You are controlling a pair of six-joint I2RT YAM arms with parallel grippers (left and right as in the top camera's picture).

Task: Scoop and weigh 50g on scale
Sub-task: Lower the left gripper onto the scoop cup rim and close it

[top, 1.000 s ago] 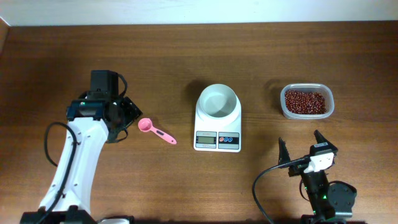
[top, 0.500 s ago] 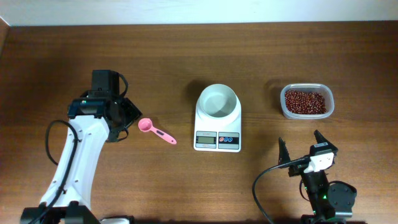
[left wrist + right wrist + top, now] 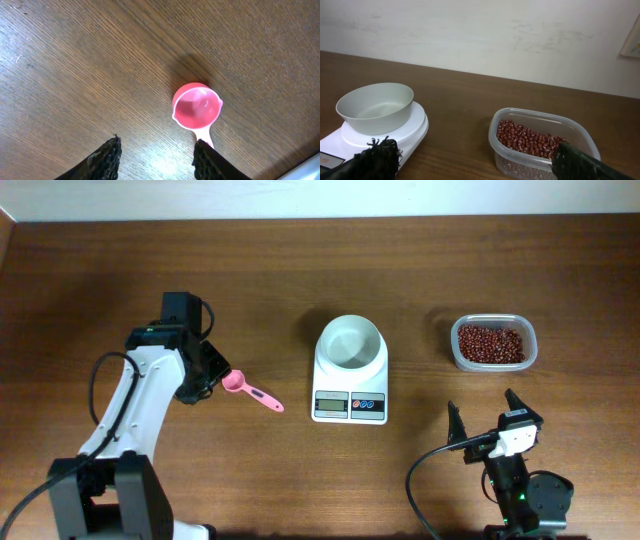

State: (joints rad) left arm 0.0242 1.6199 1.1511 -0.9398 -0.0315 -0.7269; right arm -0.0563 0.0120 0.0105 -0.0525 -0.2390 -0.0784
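Left gripper (image 3: 157, 152) hovers with jaws parted and empty over a pink scoop (image 3: 196, 107) on the desk (image 3: 300, 270)
The scoop's round cup lies just ahead of the fingers (image 3: 107, 159), its handle running back toward one of them. The right gripper (image 3: 483, 415) rests wide open near the desk's front edge, holding nothing. The scale (image 3: 349, 388), with its white bowl (image 3: 350, 343) on top, stands mid-desk; the red-brown beans (image 3: 490, 343) sit in a clear tub (image 3: 455, 348) to its right, ahead of the right gripper

Scale (image 3: 350, 370) squarely between pink scoop (image 3: 252, 392) and bean tub (image 3: 493, 343), bare table (image 3: 420, 270) on either side.
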